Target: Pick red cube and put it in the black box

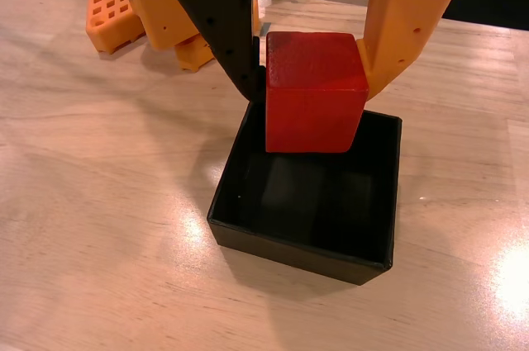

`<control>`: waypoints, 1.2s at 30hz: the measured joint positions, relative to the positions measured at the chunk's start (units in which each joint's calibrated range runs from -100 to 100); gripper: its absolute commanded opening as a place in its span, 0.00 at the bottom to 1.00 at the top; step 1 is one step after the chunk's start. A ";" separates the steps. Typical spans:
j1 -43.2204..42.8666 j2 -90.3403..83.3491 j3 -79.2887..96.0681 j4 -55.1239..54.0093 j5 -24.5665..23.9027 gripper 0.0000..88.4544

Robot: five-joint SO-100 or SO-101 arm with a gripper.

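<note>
Wrist view. Nearest the camera: bare pale wood surface (99, 227), glare patches on its right side. Next, black box (307, 202), open top, square, sits flat on the surface directly below the pincer; its near wall faces the camera, interior dark with nothing seen inside it. Above the box's far half: red cube (316, 91), clamped in the pincer (312, 78). Black finger (219, 12) presses the cube's left face, orange finger (409, 16) presses its right face. Cube hangs roughly level, top face visible, lower edge overlapping the box's far wall in the picture; whether the cube's bottom is above the rim or already inside it cannot be told from this angle. Cube does not touch the box floor. Beyond the pincer, far left: orange arm parts (116, 8) resting on the surface, one with a grid of holes. Farthest: dark background past the surface edge, upper right.
</note>
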 measured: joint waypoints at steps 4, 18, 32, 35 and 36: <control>0.00 0.00 0.00 0.00 0.00 0.18; 0.61 -0.83 0.00 1.05 0.00 0.18; 10.75 -0.99 -14.63 13.11 1.61 0.26; 13.80 -0.99 -14.63 12.93 1.10 0.29; 15.17 -0.99 -14.27 12.23 0.69 0.29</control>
